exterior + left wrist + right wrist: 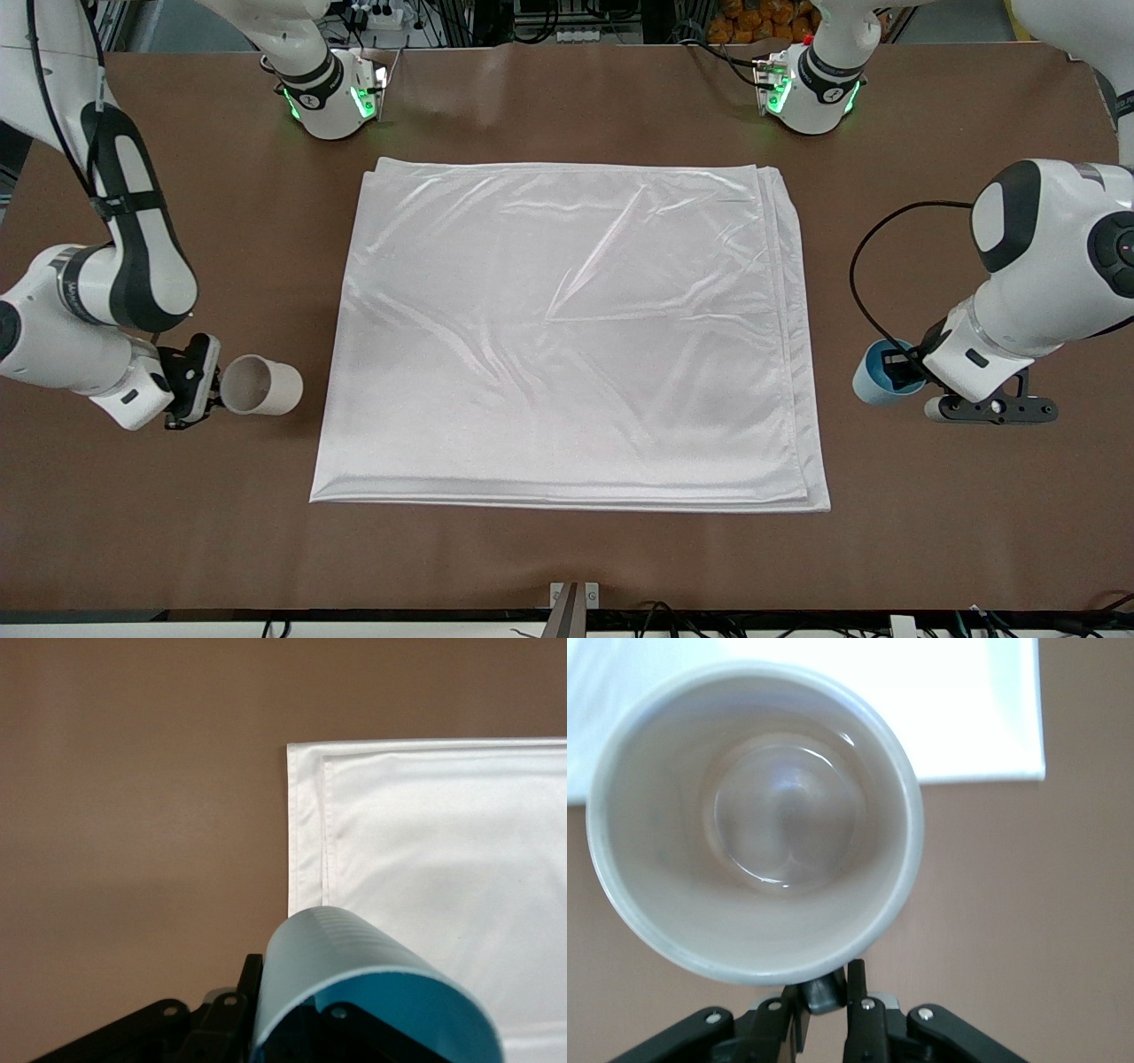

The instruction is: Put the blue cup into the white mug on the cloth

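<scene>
The white cloth lies spread flat in the middle of the brown table. My right gripper is beside the cloth at the right arm's end, shut on the white mug by its black handle. The mug is upright, and its pale inside faces the right wrist camera. At the left arm's end, my left gripper is shut on the rim of the blue cup, which is tilted. In the left wrist view one finger presses the outside of the cup and the other sits inside it.
The cloth's folded edges and a corner show in the wrist views, with bare brown table all around. The two arm bases stand along the table's edge farthest from the front camera.
</scene>
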You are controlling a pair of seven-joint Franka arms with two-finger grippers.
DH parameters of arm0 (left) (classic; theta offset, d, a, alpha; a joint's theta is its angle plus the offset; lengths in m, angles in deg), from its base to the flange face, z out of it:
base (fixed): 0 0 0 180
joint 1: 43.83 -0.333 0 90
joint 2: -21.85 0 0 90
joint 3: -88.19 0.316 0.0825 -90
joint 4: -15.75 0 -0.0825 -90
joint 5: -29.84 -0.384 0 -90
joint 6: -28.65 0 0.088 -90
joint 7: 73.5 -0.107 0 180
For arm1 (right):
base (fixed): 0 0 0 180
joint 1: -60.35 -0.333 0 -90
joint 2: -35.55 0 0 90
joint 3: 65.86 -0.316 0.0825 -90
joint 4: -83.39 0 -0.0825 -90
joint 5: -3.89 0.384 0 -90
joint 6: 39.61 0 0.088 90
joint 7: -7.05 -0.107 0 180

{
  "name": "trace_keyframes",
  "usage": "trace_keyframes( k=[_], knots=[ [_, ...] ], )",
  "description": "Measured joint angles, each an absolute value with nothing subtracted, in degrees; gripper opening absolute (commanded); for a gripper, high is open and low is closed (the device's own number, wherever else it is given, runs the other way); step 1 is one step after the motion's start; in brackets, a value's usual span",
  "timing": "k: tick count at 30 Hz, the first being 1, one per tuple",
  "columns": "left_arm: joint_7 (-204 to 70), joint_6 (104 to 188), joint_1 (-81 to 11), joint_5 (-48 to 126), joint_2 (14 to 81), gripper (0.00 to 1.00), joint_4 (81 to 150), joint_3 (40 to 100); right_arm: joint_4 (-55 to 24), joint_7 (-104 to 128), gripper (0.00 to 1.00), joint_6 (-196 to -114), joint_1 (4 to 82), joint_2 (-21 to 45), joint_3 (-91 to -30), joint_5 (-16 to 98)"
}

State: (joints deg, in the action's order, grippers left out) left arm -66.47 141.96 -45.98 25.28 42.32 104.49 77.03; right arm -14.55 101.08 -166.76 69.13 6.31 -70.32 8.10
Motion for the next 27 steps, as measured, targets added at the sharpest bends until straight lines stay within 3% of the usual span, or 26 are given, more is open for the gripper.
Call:
trace_keyframes(
  k=[11,27],
  knots=[
    [-66.47,140.08,-45.93,25.28,40.21,0.0,104.33,75.06,-24.24,86.99,0.0,-174.45,58.13,11.52,-70.58,8.19],
    [-64.23,135.78,-45.69,25.28,40.15,0.0,104.33,69.91,-27.32,59.04,0.0,-180.04,41.76,11.99,-70.37,3.75]
  ],
)
